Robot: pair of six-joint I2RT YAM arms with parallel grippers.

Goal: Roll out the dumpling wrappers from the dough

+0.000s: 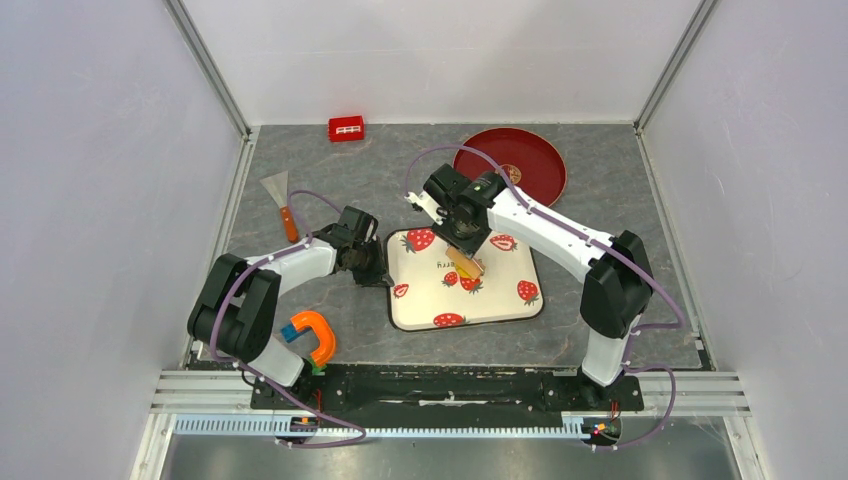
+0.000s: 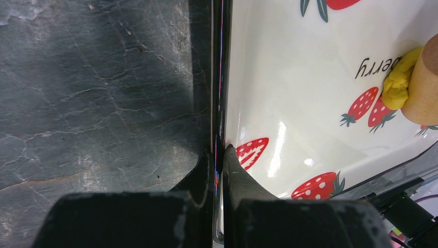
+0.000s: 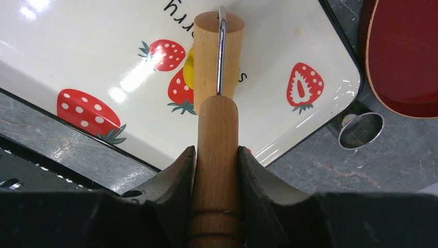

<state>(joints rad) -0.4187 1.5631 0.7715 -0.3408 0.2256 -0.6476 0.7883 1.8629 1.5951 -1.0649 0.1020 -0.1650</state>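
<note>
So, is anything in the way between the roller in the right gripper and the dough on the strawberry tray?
Nothing visible is. The right gripper holds the roller by its handle, and the barrel rests right on the yellow dough on the tray. The left gripper is shut on the tray's left rim, away from the dough.

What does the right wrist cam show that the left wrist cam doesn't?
Right wrist only: the right claw gripping the wooden roller by its handle, the red plate, and a metal ring off the corner of the strawberry tray. Left wrist only: the left claw shut on the tray's side rim. Both: the tray, the yellow dough on it, and the roller's drum against the dough.
</note>
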